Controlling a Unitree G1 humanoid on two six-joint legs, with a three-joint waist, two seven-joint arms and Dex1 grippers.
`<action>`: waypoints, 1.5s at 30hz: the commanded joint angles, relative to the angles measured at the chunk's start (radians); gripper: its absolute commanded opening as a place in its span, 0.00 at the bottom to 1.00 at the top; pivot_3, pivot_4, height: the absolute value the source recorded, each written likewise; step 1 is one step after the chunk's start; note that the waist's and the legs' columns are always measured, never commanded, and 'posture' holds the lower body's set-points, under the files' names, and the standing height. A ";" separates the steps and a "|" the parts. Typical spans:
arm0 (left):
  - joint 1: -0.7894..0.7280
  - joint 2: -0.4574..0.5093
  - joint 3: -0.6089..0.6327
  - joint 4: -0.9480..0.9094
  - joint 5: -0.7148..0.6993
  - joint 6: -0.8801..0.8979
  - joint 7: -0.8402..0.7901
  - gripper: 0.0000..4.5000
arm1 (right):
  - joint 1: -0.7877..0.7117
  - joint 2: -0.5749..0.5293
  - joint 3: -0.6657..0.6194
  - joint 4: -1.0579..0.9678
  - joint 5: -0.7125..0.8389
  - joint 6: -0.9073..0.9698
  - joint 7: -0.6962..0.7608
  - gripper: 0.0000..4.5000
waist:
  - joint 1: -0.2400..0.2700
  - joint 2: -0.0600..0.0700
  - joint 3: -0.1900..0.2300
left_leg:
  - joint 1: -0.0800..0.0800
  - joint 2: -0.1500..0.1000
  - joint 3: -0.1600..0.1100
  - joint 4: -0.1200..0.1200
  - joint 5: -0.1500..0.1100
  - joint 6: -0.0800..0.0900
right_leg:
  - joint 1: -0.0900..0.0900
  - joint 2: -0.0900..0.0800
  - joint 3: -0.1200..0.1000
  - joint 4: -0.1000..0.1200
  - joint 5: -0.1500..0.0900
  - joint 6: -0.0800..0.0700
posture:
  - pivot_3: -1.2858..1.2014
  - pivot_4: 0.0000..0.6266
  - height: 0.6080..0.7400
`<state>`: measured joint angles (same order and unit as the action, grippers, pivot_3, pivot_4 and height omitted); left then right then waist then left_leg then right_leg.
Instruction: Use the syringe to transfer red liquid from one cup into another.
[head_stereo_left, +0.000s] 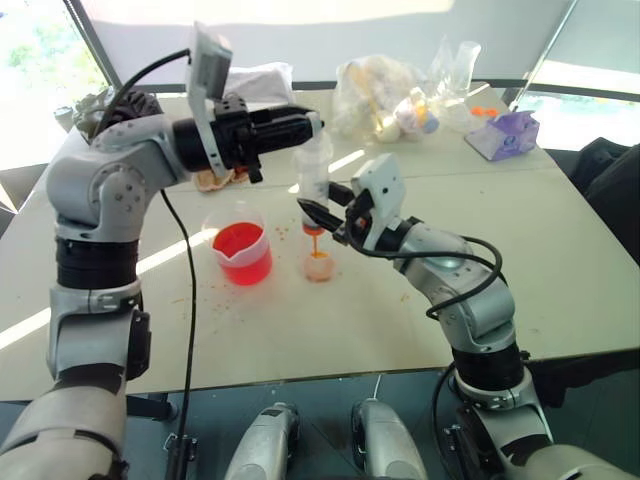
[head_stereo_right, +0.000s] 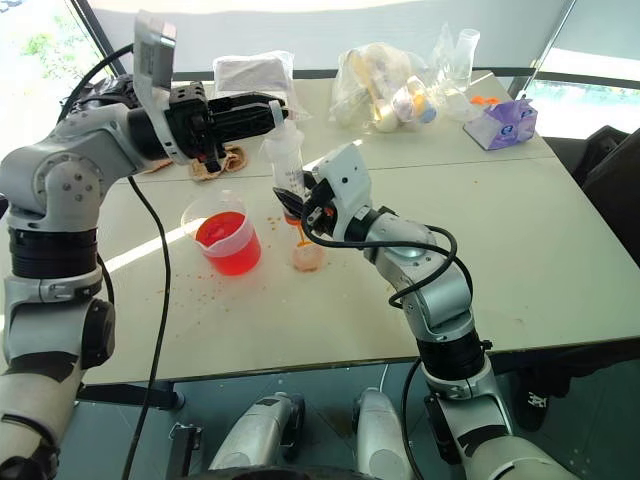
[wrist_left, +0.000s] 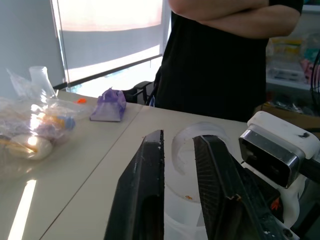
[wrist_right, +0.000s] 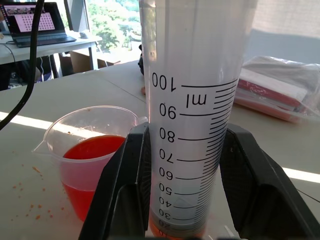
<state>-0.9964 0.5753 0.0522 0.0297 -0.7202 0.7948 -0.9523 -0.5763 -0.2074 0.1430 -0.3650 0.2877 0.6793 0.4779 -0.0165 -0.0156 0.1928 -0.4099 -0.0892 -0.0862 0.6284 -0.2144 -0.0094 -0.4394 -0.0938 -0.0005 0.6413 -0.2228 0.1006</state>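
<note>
The syringe stands upright over the smaller clear cup, its orange tip pointing down into it. My right gripper is shut on the lower barrel, whose printed marks show between the fingers. My left gripper reaches in level from the left and is closing on the white plunger top. A thin orange stream runs from the tip, and a little red liquid lies in the small cup's bottom. The spouted beaker sits just left of it, about half full of red liquid.
Plastic bags of items and a purple tissue box lie at the table's back. A white packet lies behind my left arm. Orange bits speckle the table around the beaker. A person in black stands at the table's right side.
</note>
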 joint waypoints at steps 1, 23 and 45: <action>0.012 -0.012 -0.037 -0.047 0.011 0.000 -0.022 0.00 | -0.029 0.006 -0.012 -0.039 0.016 -0.034 0.000 0.31 | 0.000 0.000 0.000 | 0.000 0.000 0.000 0.000 0.000 0.000 | 0.000 0.000 0.000 0.000 0.000 0.000 | 0.52 0.24 0.97; 0.057 -0.055 -0.051 -0.063 0.053 0.051 0.004 0.00 | -0.050 -0.014 -0.073 -0.137 0.122 0.122 -0.023 0.31 | 0.001 0.000 0.000 | 0.000 0.000 0.000 0.000 0.000 0.000 | 0.000 0.000 0.000 0.000 0.000 0.000 | 0.52 0.24 0.97; 0.113 0.093 0.080 -0.096 0.018 0.084 0.000 0.47 | -0.058 -0.064 -0.124 -0.184 0.236 0.212 -0.053 0.31 | -0.002 0.000 0.000 | 0.000 0.000 0.000 0.000 0.000 0.000 | 0.000 0.000 0.000 -0.001 0.000 0.000 | 0.52 0.24 0.97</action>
<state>-0.8843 0.6493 0.1053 -0.0552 -0.7046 0.8857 -0.9447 -0.5927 -0.2750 0.0442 -0.4850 0.4970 0.9115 0.4222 -0.0187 -0.0155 0.1929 -0.4099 -0.0889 -0.0862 0.6280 -0.2145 -0.0092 -0.4394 -0.0939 -0.0005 0.6406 -0.2229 0.1006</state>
